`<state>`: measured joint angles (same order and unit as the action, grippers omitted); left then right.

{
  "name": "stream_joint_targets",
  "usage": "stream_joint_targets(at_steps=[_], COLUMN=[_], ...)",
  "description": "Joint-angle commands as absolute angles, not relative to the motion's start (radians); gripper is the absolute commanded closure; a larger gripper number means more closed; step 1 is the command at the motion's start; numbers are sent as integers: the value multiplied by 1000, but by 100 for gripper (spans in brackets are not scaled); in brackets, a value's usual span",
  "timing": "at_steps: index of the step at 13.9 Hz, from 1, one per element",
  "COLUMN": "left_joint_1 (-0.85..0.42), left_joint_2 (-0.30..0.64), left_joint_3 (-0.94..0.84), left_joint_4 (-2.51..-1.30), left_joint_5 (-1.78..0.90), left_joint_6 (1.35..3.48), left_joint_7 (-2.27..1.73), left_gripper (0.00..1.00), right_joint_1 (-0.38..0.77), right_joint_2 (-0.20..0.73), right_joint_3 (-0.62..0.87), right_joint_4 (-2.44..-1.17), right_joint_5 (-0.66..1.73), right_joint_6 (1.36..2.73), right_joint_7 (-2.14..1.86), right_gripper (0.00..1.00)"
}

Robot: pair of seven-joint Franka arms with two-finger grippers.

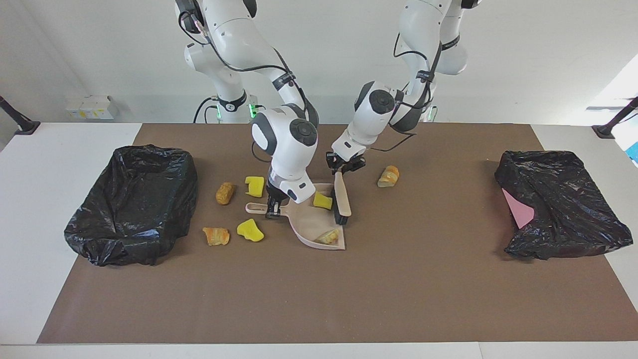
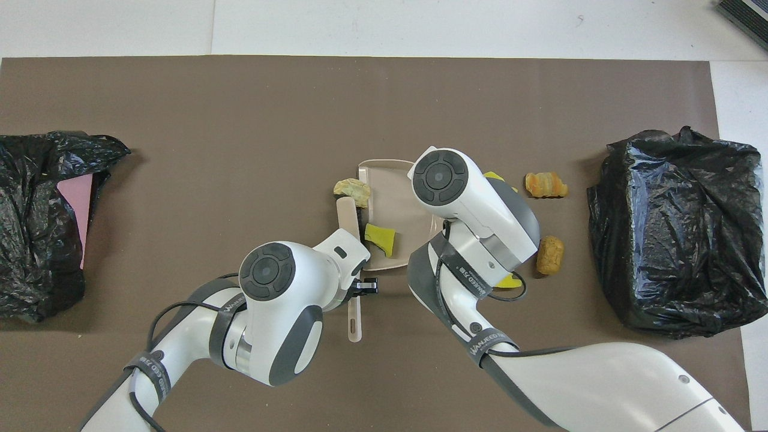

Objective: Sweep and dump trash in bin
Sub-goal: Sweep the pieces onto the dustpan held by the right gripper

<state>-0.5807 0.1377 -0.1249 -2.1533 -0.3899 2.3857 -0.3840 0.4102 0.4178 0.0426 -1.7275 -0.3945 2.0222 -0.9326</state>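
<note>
Left hand (image 1: 344, 169) clamped on brush (image 1: 341, 199), right hand (image 1: 271, 209) gripping dustpan (image 1: 319, 227) handle; yellow chunk (image 1: 322, 200) inside pan, bread piece (image 1: 329, 236) perched at lip; could roll back onto tabletop (image 1: 319, 299) if pan lifted early; other scraps scattered beside.

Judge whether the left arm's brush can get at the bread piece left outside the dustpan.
Probably yes. The bread piece lies alone on the mat toward the left arm's end, beside the brush that the left gripper holds; nothing stands between them, though the brush must first swing around it.
</note>
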Motion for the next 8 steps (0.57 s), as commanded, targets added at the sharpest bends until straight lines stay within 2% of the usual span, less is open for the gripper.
stream_joint_targets(at_steps=[1,6,8], left_joint_1=[-558,-486,-488], left_joint_2=[56,-76,-100], left_joint_3=[-107,-101,-103], left_joint_4=[-2163,-2219,-2244], left_joint_5=[-414,-381,-306], left_joint_6=[2226,1988,1962], left_joint_7=[-399,-572,-827], left_gripper=[100,100,100], right_joint_1=[391,388,390], right_joint_2=[422,422,420], right_joint_3=[49,49,49], right_joint_4=[-1747,-1749,-1749], right_joint_5=[-385,-385,-385], right_joint_6=[2063,2065,2062], right_joint_7=[-911,-913,-911], right_gripper=[100,100,100])
